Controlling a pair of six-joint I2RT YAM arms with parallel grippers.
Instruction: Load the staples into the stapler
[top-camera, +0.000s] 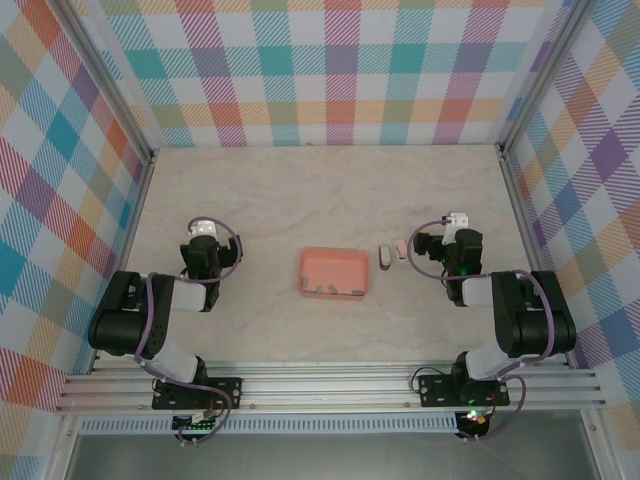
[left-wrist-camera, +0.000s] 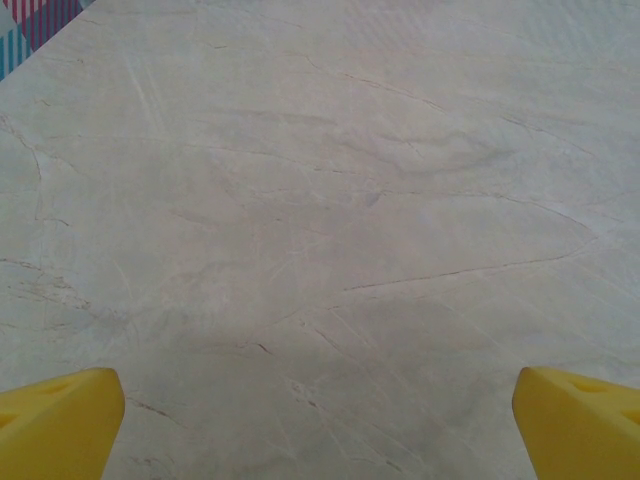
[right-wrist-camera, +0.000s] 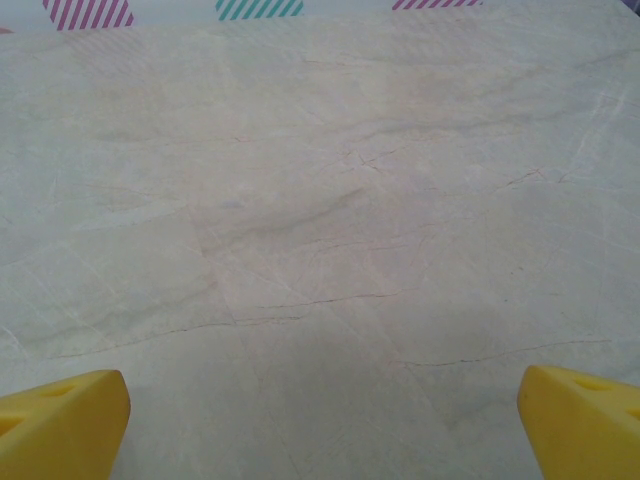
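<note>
So from the overhead view, the salmon-pink rectangular plastic tray sits pretty much dead centre of the frame on the beige marble-look tabletop. The tiny dark grey staple strips are lying inside it, along its lower edge. Just right of the tray there's a small greyish piece, and right beside that, slightly higher in the frame, a small pale pink piece. They're too tiny for me to tell which is the stapler. The left gripper is well off to the left of the tray. In its wrist view the yellow fingertips sit in the two bottom corners, spread wide apart, with nothing but bare tabletop between them. Same deal with the right gripper: its yellow fingertips are spread out to the bottom corners over plain tabletop, holding nothing. Overhead, the right arm's head is on the right of the frame, near the pink piece but not touching it. Colourful plaid walls run along the top and sides.
</note>
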